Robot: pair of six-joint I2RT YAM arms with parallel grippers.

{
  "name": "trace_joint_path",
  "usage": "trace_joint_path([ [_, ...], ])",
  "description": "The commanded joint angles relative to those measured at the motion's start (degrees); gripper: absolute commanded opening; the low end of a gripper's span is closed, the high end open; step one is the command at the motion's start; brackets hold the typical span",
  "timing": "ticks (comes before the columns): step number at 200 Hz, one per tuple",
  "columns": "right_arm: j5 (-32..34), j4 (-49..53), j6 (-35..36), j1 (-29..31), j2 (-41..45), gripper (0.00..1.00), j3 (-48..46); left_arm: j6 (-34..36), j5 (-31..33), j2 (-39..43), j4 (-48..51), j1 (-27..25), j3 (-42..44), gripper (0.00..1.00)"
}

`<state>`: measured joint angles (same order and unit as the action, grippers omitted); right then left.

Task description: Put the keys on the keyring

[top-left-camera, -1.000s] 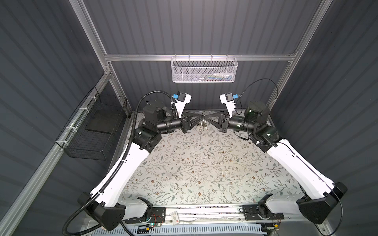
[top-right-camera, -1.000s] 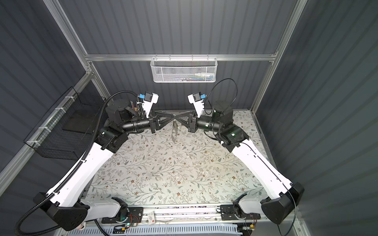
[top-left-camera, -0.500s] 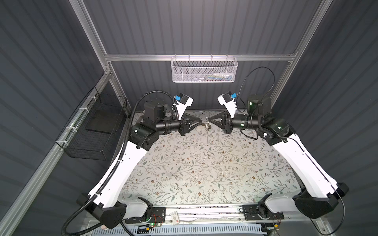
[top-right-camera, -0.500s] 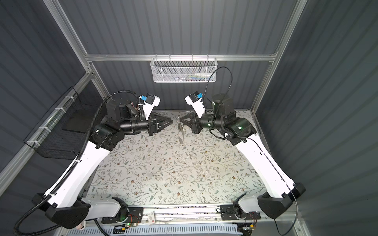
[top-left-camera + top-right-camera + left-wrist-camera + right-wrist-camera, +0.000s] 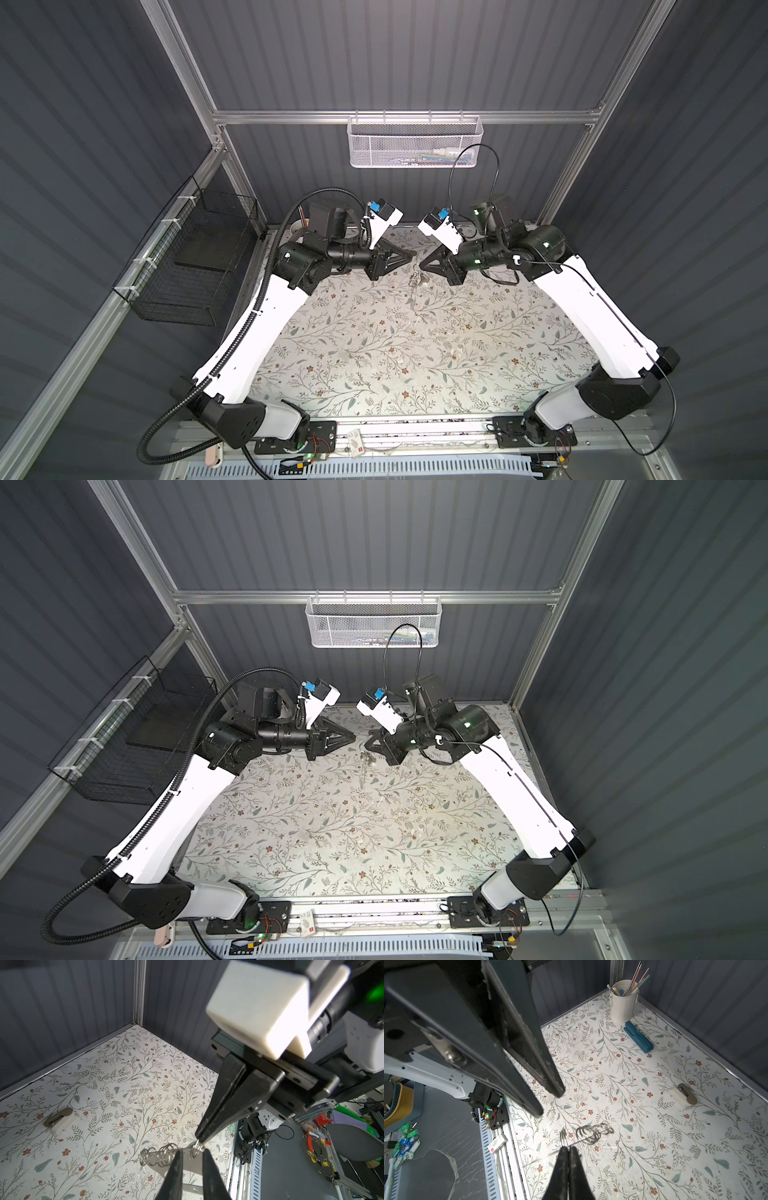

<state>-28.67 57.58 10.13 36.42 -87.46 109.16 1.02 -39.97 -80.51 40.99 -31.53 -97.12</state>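
Note:
The keyring (image 5: 162, 1164), a flat grey fob with several silver wire rings (image 5: 164, 1156) on its edge, hangs in the air above the far middle of the mat in both top views (image 5: 414, 280) (image 5: 365, 759). My right gripper (image 5: 568, 1147) (image 5: 199, 1139) (image 5: 422, 266) is shut on one of its rings (image 5: 563, 1136). My left gripper (image 5: 192, 1150) (image 5: 414, 252) (image 5: 549, 1103) faces it almost tip to tip. Its jaws stand a little apart, short of the fob, and grip nothing. The keys are out of view.
A tan-and-white lump (image 5: 683, 1096) (image 5: 59, 1120) lies on the floral mat (image 5: 374, 353). A teal case (image 5: 638, 1036) lies by a white cup of pencils (image 5: 623, 1001) in the far corner. A white mesh basket (image 5: 413, 141) hangs on the back wall, a black wire basket (image 5: 187, 266) on the left.
A second ago both grippers met tip to tip at the far middle. They drew apart, the keyring stayed hanging from the right gripper, and the tips are still a little apart.

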Motion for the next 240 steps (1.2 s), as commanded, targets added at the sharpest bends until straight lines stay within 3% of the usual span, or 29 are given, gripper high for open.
trace_joint_path([
  [1, -0.59, 0.72, 1.35, 0.14, 0.21, 0.05, 2.02, 1.4, -2.86, -0.72, 1.99, -0.02, -1.14, 0.18],
  [185, -2.62, 0.75, 1.05, 0.52, -0.26, 0.05, 2.28, 3.06, -5.03, -4.04, 4.57, -2.39, -1.88, 0.14],
  [240, -2.84, 0.89, 1.12, 0.93, -0.45, 0.05, 2.11, 2.2, -5.04, -4.04, 2.78, -2.52, -1.53, 0.08],
])
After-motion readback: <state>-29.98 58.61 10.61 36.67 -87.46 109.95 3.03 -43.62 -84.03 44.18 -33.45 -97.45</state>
